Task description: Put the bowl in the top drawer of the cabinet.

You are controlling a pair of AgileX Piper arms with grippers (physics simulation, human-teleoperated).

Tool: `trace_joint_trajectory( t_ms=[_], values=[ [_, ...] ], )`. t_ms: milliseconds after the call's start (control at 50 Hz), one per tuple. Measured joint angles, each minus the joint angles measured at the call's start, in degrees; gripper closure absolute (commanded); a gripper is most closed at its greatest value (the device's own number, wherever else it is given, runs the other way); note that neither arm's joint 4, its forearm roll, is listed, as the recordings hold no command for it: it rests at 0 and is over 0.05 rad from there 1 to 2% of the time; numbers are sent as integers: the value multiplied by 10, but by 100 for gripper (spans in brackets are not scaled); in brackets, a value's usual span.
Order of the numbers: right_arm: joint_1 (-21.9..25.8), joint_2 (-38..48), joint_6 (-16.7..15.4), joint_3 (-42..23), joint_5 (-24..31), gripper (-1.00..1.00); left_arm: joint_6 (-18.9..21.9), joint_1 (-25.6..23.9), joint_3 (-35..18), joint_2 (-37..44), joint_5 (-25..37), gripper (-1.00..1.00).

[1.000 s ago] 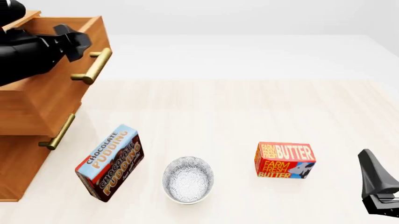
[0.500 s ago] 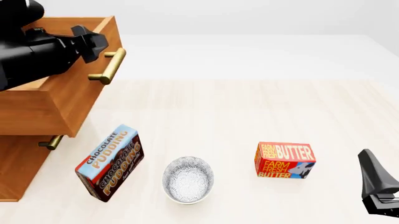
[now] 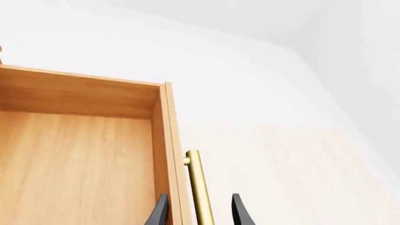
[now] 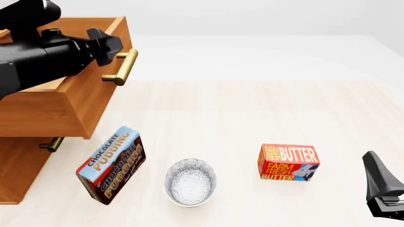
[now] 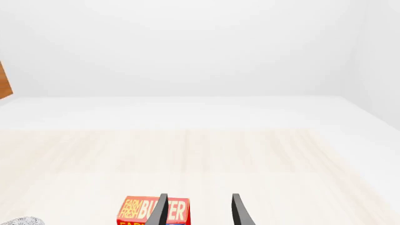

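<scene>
The bowl (image 4: 190, 182) sits upright on the pale wood-grain table (image 4: 252, 113) near its front edge, between a tilted chocolate pudding box (image 4: 111, 164) on its left and a red butter box (image 4: 288, 162) on its right, touching neither. We see it as small and round, white with a fine dark grey speckled pattern, its hollow facing up.

Far to the left stands the cabinet (image 4: 19, 170), light-brown wood, with the top drawer (image 4: 69, 101) pulled well out over the lower drawer, of which only a stub of brass handle (image 4: 52, 144) shows beneath. The left gripper (image 4: 110, 47) is at the top drawer's brass bar handle (image 4: 123, 67).

The front view leaves its grip unclear; the left wrist view shows more. There the two dark fingers (image 3: 160, 213) stand apart on either side of the smooth round bar (image 3: 198, 187), and we cannot tell whether they press it. That view also looks into the drawer's bare wooden floor (image 3: 75, 168) and straight board walls.

The right gripper (image 4: 382, 189) hangs low at the table's right front corner, well apart from the butter box. Its wrist view shows the fingers (image 5: 237, 211) spread, nothing between them, with the butter box (image 5: 153, 212) just beyond and a sliver of the bowl (image 5: 22, 221) at the edge.
</scene>
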Motion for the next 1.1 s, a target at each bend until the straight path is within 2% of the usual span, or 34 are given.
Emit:
trace_joint_trajectory(
  t_ms=[300,580,720,900,1100],
  values=[
    [0,0,0,0,0,-100,-40,-12,5,-10,7,-100],
    [0,0,0,0,0,-100,-42,-18,3,-28,28,-100],
    [0,0,0,0,0,-100,-39,-20,1,-42,40,-100],
    [0,0,0,0,0,-100,0,-43,-17,-72,40,-100],
    [0,0,0,0,0,-100,22,-57,-28,-101,49,-100]
  ],
)
